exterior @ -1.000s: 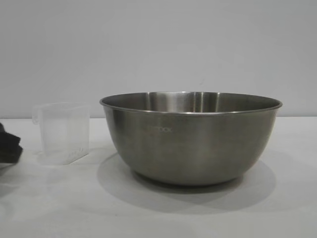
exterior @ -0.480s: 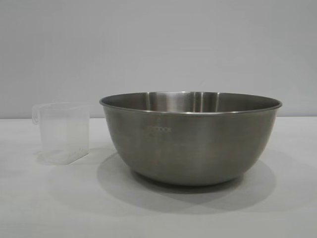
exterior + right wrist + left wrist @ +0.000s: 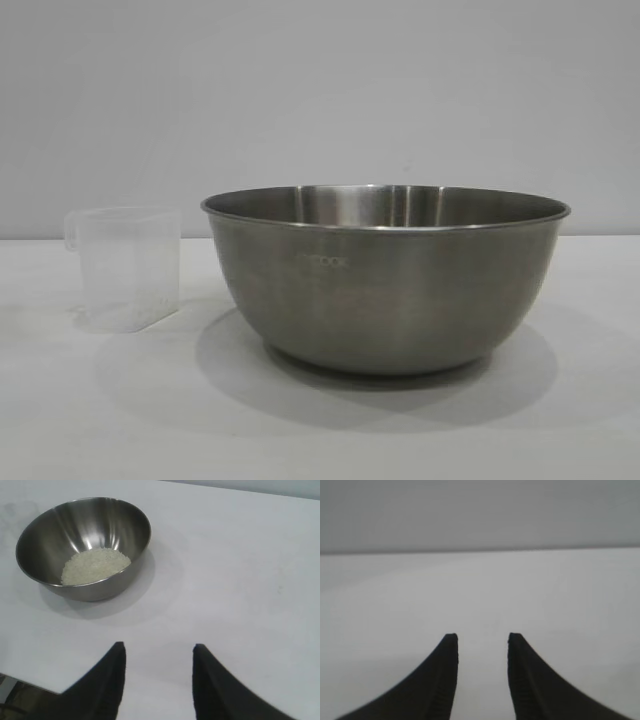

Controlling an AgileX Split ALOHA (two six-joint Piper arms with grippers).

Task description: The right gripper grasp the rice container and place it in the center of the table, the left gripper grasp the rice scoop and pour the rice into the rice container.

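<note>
The rice scoop (image 3: 125, 268) is standing upright on the table (image 3: 100, 420) at the left of the exterior view, its loop handle pointing away from the bowl, and it is looking clear all the way through. Just beside it, not touching, the rice container (image 3: 385, 280) is sitting near the middle of the tabletop, faint lettering showing on its side; from this level angle its inside is staying hidden behind the near wall. Neither arm is showing in this view. The left gripper (image 3: 481, 639) is pointing nearly level across bare table toward the far edge, its two dark fingers standing parted with nothing between them — only their tips are in frame. The right gripper (image 3: 159, 652) is angling down toward the tabletop well short of the bowl, fingers likewise spread and holding nothing. From there the rice (image 3: 95, 566) is lying as a pale heap on the bowl's floor — the scoop is showing faintly at the upper left edge of that view.
</note>
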